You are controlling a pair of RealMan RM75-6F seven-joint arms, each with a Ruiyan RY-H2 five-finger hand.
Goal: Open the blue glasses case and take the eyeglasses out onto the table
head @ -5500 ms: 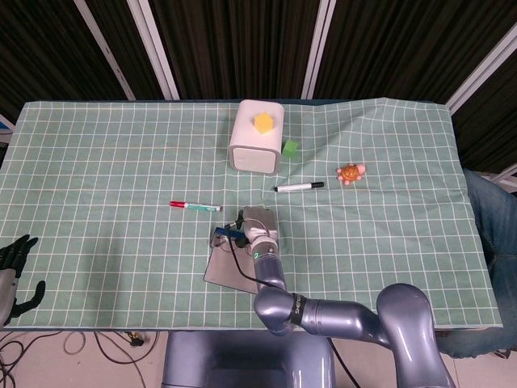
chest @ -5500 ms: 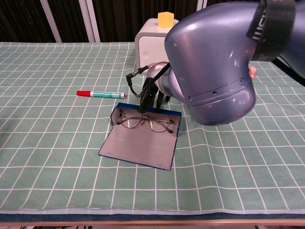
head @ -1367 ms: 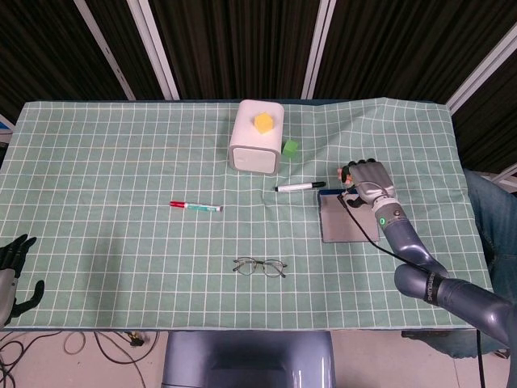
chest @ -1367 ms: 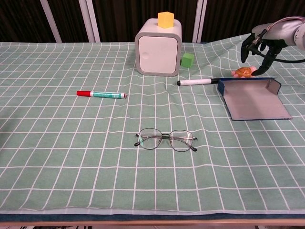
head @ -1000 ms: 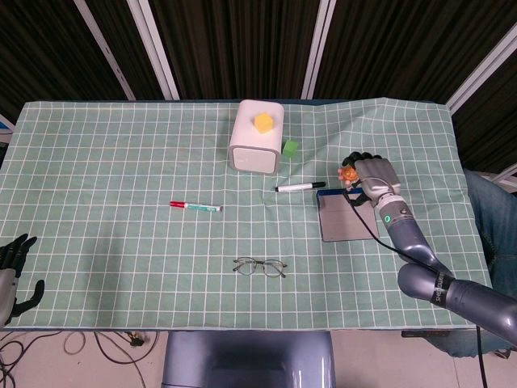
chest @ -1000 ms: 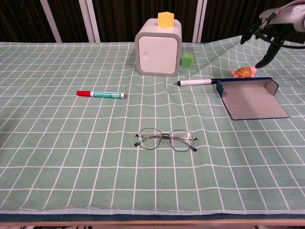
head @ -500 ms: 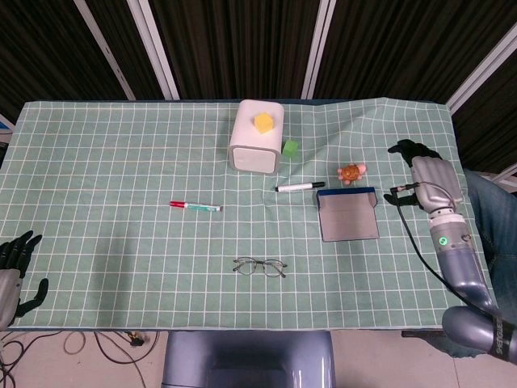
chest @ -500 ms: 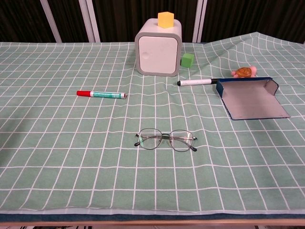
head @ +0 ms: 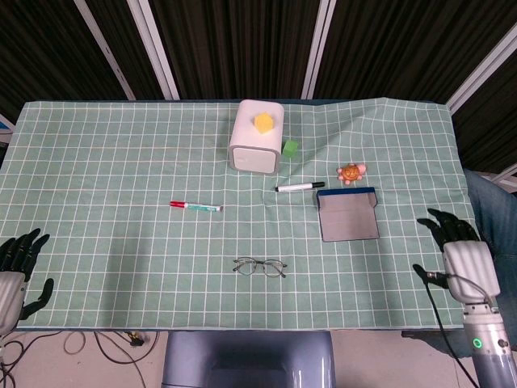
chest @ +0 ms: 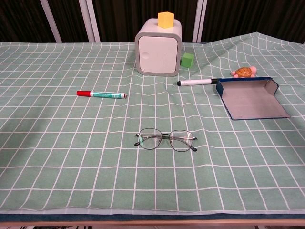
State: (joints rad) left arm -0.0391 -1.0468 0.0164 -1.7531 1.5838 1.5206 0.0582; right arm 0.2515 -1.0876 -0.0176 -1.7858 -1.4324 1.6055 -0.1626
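The eyeglasses (head: 260, 266) (chest: 165, 139) lie folded on the green checked cloth near the table's front middle. Off to the right, the blue glasses case (head: 349, 215) (chest: 251, 98) lies open and empty, grey lining up. My right hand (head: 464, 257) is at the front right corner of the table, fingers spread, holding nothing, well clear of the case. At the front left edge, my left hand (head: 16, 273) is also spread and empty. Neither hand shows in the chest view.
A white box (head: 257, 137) (chest: 158, 46) with a yellow block on top stands at the back middle, a green cube (head: 291, 147) beside it. A black marker (head: 299, 187), a toy turtle (head: 351, 172) and a red-capped marker (head: 195, 207) lie on the cloth.
My right hand has drawn back from beside the case toward the front right corner. The case has moved from the front middle off to the right, and the eyeglasses have come out of it onto the cloth. My left hand has shifted slightly.
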